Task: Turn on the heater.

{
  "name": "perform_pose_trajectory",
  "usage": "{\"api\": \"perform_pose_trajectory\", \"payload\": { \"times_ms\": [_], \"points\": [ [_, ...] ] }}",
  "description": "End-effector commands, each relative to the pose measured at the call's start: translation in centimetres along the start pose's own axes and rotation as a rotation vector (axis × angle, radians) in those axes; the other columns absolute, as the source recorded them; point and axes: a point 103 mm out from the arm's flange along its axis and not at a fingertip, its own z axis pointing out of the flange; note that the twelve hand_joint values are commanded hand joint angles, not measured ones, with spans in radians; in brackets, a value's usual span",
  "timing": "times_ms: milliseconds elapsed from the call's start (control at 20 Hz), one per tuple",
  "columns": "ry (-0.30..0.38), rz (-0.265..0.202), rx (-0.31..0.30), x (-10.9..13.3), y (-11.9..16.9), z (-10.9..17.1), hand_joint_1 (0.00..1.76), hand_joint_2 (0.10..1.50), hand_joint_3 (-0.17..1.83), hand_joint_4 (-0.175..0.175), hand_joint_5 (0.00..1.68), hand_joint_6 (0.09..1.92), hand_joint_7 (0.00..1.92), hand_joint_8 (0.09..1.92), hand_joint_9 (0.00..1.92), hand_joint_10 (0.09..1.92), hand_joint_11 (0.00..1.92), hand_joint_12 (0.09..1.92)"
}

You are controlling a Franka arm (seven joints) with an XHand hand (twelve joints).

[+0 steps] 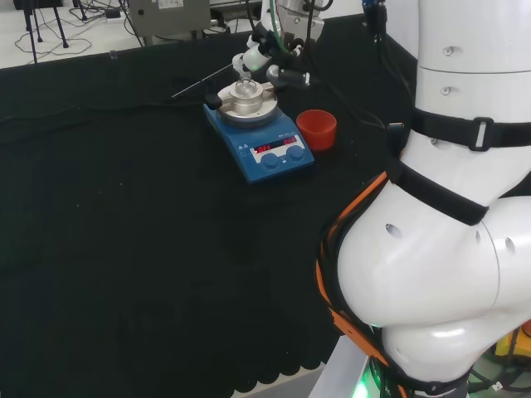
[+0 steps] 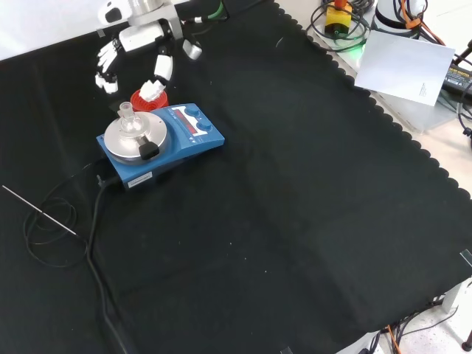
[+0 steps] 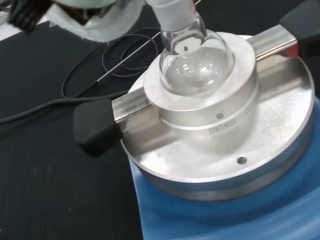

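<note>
Blue is the heater [image 1: 261, 143] you are looking for in the head view: it is sitting on the black cloth [image 1: 124, 232] toward the far middle of the bench, with its red display and two blue knobs [image 1: 283, 155] facing the near side. A round metal block [image 1: 246, 103] is resting on its plate, and a clear flask [image 1: 244, 87] is standing in the block. Your hand [image 1: 267, 60] is hanging just above and behind the flask, fingers spread and relaxed, gripping nothing. A red cup [image 1: 316, 129] is standing just right of the heater, and a thin metal rod [image 1: 199, 83] is lying on the cloth to the heater's left.

Turning to the front view, you are seeing the heater [image 2: 173, 144] at the upper left, the metal block [image 2: 133, 135] on it with a black-tipped bar [image 2: 148, 151] pointing toward the camera. The hand [image 2: 140, 38] is coming in from the top, its white fingertips [image 2: 153, 90] hovering over the red cup [image 2: 140, 99], which is showing just behind the heater. The fingers are hanging apart, touching neither heater nor flask as far as you can tell. A black cable [image 2: 94, 221] is running from the heater down the cloth, and the thin rod [image 2: 37, 210] is lying at the left beside a loop of wire.

Looking through the wrist view, you are getting the flask [image 3: 195, 60] close up, seated in the metal block [image 3: 210, 115], with the black-capped bar [image 3: 97, 126] sticking out sideways above the heater's blue body [image 3: 210, 220]. A blurred white part of the hand [image 3: 95, 17] is showing above the flask.
</note>
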Motion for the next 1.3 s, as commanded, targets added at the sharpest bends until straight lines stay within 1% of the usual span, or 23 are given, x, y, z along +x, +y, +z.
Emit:
{"api": "perform_pose_trajectory", "payload": {
  "times_ms": [50,150,200,300,450,500,550,600,700,750,900,1000,1100,1300],
  "points": [
    [-0.006,0.006,-0.021,-0.2,-1.2,-0.8,0.78,0.64,0.59,-0.041,0.39,0.53,0.40,0.75,0.57,0.75,0.23,1.37],
    [0.008,0.007,-0.038,-0.6,-2.2,-1.1,0.78,0.64,0.59,-0.041,0.39,0.52,0.40,0.75,0.57,0.75,0.23,1.37],
    [-0.002,0.009,-0.026,-0.7,-2.4,-1.2,0.78,0.64,0.59,-0.041,0.39,0.52,0.40,0.75,0.57,0.75,0.22,1.37],
    [-0.006,0.010,-0.022,-1.0,-3.1,-1.5,0.77,0.64,0.59,-0.041,0.39,0.51,0.40,0.75,0.57,0.75,0.22,1.38],
    [-0.002,0.004,-0.028,-1.1,-3.7,-1.6,0.78,0.65,0.58,-0.040,0.39,0.50,0.39,0.75,0.57,0.75,0.22,1.38],
    [0.003,-0.002,-0.042,-1.2,-4.2,-1.7,0.78,0.65,0.58,-0.040,0.38,0.50,0.39,0.75,0.57,0.75,0.22,1.38],
    [0.009,-0.005,-0.057,-1.4,-5.4,-1.7,0.78,0.65,0.58,-0.040,0.38,0.50,0.40,0.75,0.57,0.75,0.22,1.38],
    [0.012,-0.001,-0.058,-1.8,-7.2,-2.0,0.78,0.65,0.58,-0.039,0.38,0.50,0.40,0.75,0.57,0.75,0.22,1.38],
    [-0.007,0.009,-0.020,-2.6,-10.0,-2.4,0.81,0.65,0.59,-0.038,0.37,0.48,0.42,0.75,0.58,0.75,0.23,1.38],
    [-0.019,0.016,0.001,-2.9,-10.7,-2.5,0.83,0.65,0.59,-0.038,0.37,0.47,0.44,0.75,0.59,0.74,0.23,1.38],
    [-0.056,0.039,0.115,-3.6,-11.9,-2.4,0.92,0.65,0.66,-0.035,0.38,0.43,0.55,0.72,0.66,0.71,0.26,1.38],
    [-0.076,0.048,0.166,-4.0,-12.8,-1.9,0.96,0.64,0.70,-0.033,0.37,0.41,0.63,0.72,0.75,0.68,0.30,1.37],
    [-0.090,0.055,0.206,-4.2,-13.6,-1.2,0.98,0.64,0.73,-0.033,0.35,0.38,0.69,0.72,0.83,0.65,0.36,1.36],
    [-0.102,0.063,0.254,-4.3,-15.2,0.0,1.01,0.64,0.76,-0.034,0.34,0.32,0.85,0.74,1.00,0.62,0.48,1.33]
  ]
}}
